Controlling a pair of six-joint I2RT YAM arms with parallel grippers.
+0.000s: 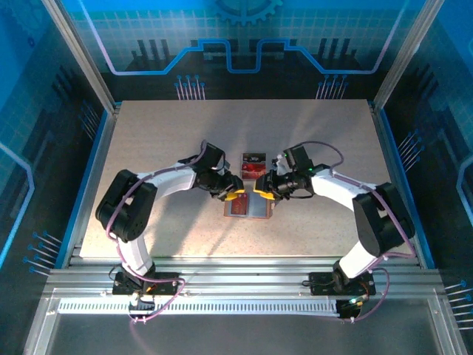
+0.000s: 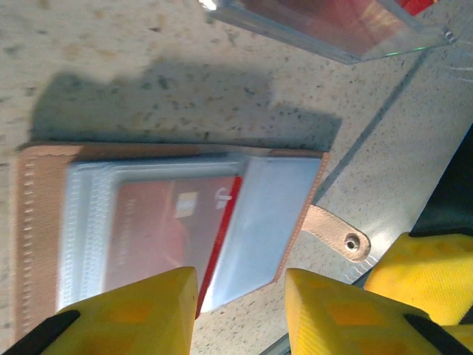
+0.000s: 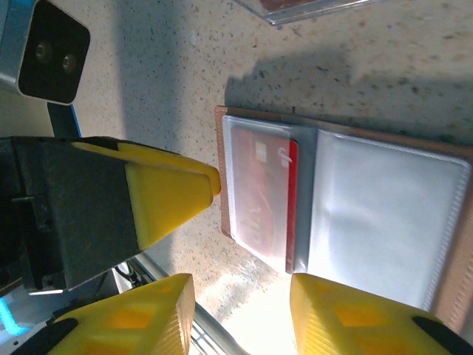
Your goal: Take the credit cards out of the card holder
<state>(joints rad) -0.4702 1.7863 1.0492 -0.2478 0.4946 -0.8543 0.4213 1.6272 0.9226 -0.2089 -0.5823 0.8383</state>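
Note:
The card holder [image 1: 247, 208] lies spread open on the table, tan rim around grey-clear pockets [image 2: 266, 214], with its closing tab [image 2: 336, 233] sticking out. One red credit card [image 2: 170, 229] sits inside a pocket, its red edge showing; it is also plain in the right wrist view [image 3: 262, 192]. My left gripper [image 1: 235, 195] hovers at the holder's left edge, open [image 2: 240, 310], nothing between its yellow fingers. From the other side my right gripper [image 1: 261, 194] meets it, also open [image 3: 240, 314] and holding nothing. The two grippers' fingertips are close together over the holder.
A clear plastic tray [image 1: 253, 166] holding red cards stands just behind the holder, its edge showing at the top of the wrist views [image 2: 325, 22]. The left gripper's finger [image 3: 162, 196] looms close beside the right gripper. Blue walls enclose the table.

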